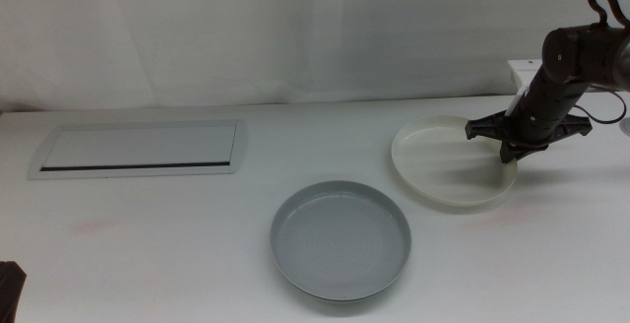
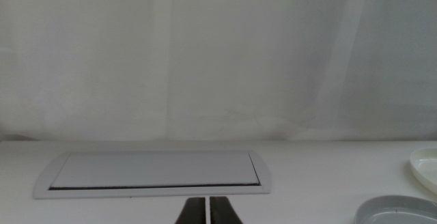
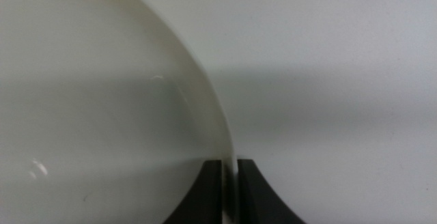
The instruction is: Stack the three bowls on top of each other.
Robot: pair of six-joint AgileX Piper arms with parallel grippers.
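Cream white bowl (image 1: 448, 161) is in my right gripper (image 1: 511, 144) at the moment, jaws pinched narrow on its rim, one inside the wall and one outside. In my right wrist view the rim (image 3: 230, 157) runs straight down between the two dark jaws as a thin glossy curve, smooth glazed-looking inside. I can't tell for sure whether the bowl's far edge touches the table.

The grey bowl (image 1: 341, 238) sits off to the side of my gripper and nearer the camera, well apart from the cream one, flat on the table, with faint concentric rings on its matte floor and a low rim. Bare white tabletop (image 1: 197, 254) all around it, so plenty of room there.

Farther off past the grey bowl there's a flat rectangular panel (image 1: 140, 148) set flush in the table, pale frame with a dark slot along one long edge. White curtain (image 1: 295, 28) behind everything.

My left gripper (image 2: 206, 212) waits raised near the table's front, jaws pressed together on nothing, pointing at that panel.
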